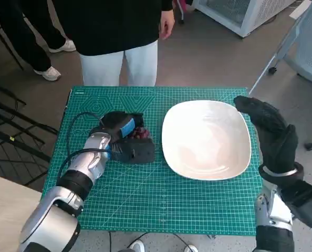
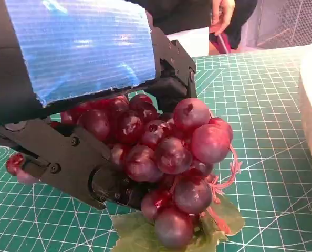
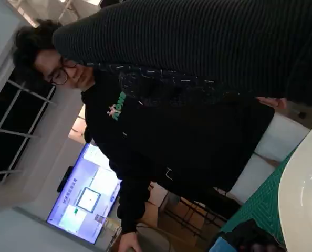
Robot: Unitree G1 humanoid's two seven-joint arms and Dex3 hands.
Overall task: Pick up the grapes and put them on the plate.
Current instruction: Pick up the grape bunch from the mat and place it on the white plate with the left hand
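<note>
A bunch of dark red grapes (image 2: 166, 152) with a green leaf (image 2: 145, 236) sits on the green mat, and my left hand (image 1: 125, 140) grips it, black fingers (image 2: 66, 163) wrapped around the cluster. In the head view the grapes (image 1: 141, 133) barely peek out from under that hand, just left of the white plate (image 1: 206, 139). The plate holds nothing. My right hand (image 1: 269, 131) hangs raised beside the plate's right rim, fingers extended, holding nothing. The plate's rim (image 3: 303, 199) also shows in the right wrist view.
A green cutting mat (image 1: 161, 199) covers the small table. A person in a black top and white trousers (image 1: 119, 52) stands at the table's far edge. A chair base (image 1: 303, 79) stands on the floor to the right. Black cables (image 1: 74, 131) run along my left forearm.
</note>
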